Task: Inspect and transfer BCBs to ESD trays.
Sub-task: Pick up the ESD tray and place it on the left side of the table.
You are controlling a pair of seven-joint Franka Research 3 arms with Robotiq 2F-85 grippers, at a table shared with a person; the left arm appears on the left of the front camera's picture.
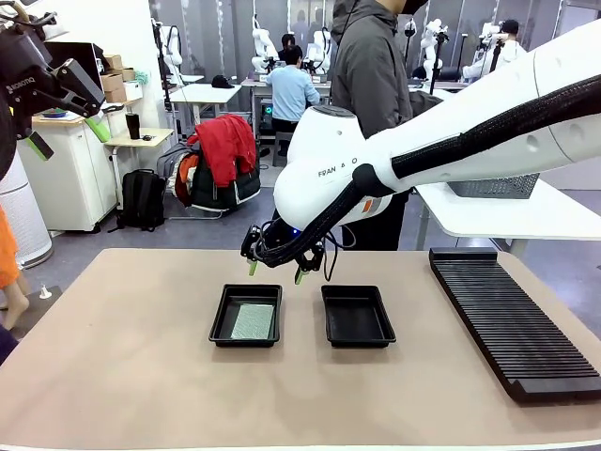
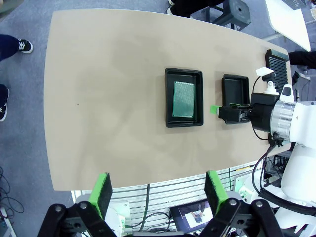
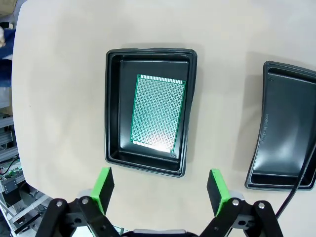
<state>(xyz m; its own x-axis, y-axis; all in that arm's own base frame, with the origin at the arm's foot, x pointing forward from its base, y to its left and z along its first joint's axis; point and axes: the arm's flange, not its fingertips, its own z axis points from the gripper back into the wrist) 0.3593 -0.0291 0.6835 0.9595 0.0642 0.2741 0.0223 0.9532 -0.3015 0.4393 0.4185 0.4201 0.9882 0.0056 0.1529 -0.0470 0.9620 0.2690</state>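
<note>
Two black ESD trays sit side by side mid-table. The left tray (image 1: pixel 246 315) (image 2: pixel 184 98) (image 3: pixel 148 111) holds one green BCB (image 1: pixel 254 321) (image 2: pixel 183 98) (image 3: pixel 158 114) lying flat toward its right side. Nothing lies in the right tray (image 1: pixel 357 316) (image 2: pixel 234 98) (image 3: pixel 284 133). My right gripper (image 1: pixel 274 272) (image 2: pixel 216 109) (image 3: pixel 160 190) hangs open above the near end of the trays, by the left tray's near rim, with nothing between its fingers. High at the picture's left, my left gripper (image 1: pixel 66 124) (image 2: pixel 158 191) is open and looks down on the whole table.
A long black ribbed rack (image 1: pixel 512 318) lies along the table's right side. A person in a dark jacket (image 1: pixel 371 85) stands at the far edge behind my right arm. The beige tabletop (image 1: pixel 122 357) is bare left of and in front of the trays.
</note>
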